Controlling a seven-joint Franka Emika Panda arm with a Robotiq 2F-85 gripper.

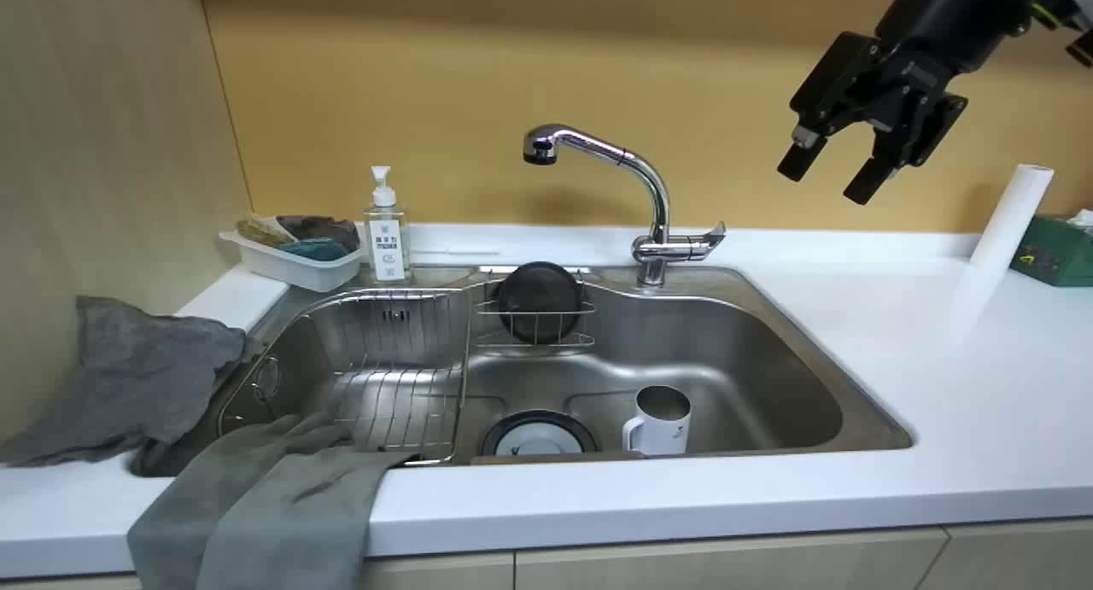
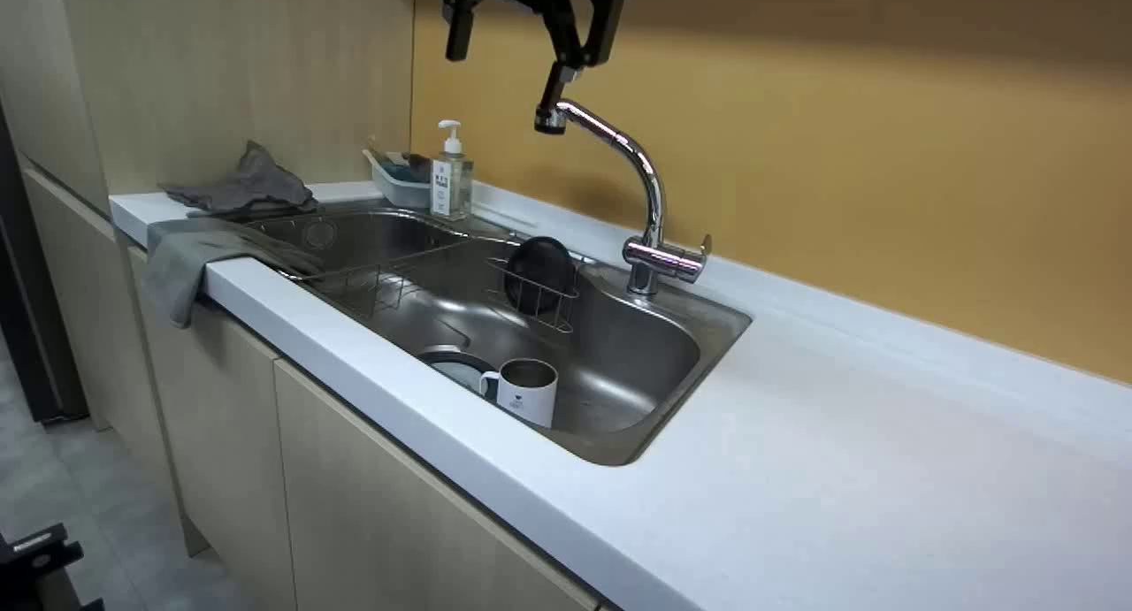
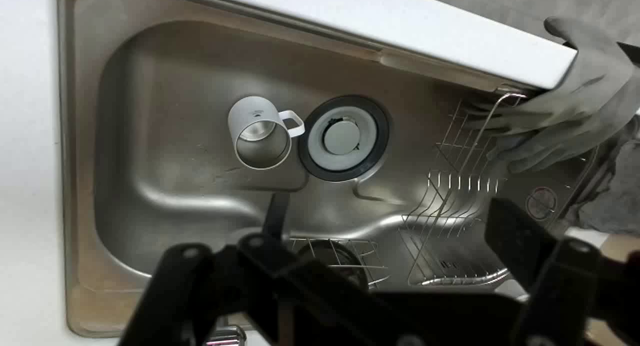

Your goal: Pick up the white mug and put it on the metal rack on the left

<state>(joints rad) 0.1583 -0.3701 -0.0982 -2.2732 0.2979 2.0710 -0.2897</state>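
Note:
The white mug (image 1: 664, 428) stands upright in the sink basin near the front edge, right of the drain. It also shows in an exterior view (image 2: 528, 400) and in the wrist view (image 3: 250, 114), its handle pointing toward the drain. The metal rack (image 1: 462, 394) is a wire rack in the left part of the sink; it shows in the wrist view (image 3: 442, 217) at right, partly covered by grey rubber gloves. My gripper (image 1: 834, 170) is high above the sink and counter, apart from the mug. In the wrist view its fingers (image 3: 392, 213) are wide apart with nothing between them.
A chrome faucet (image 1: 653, 197) rises behind the sink. A round black strainer (image 1: 540, 304) sits in a small wire holder at the back wall. A soap bottle (image 1: 387, 244) and white tray (image 1: 299, 264) stand back left. Grey rubber gloves hang over the front left edge.

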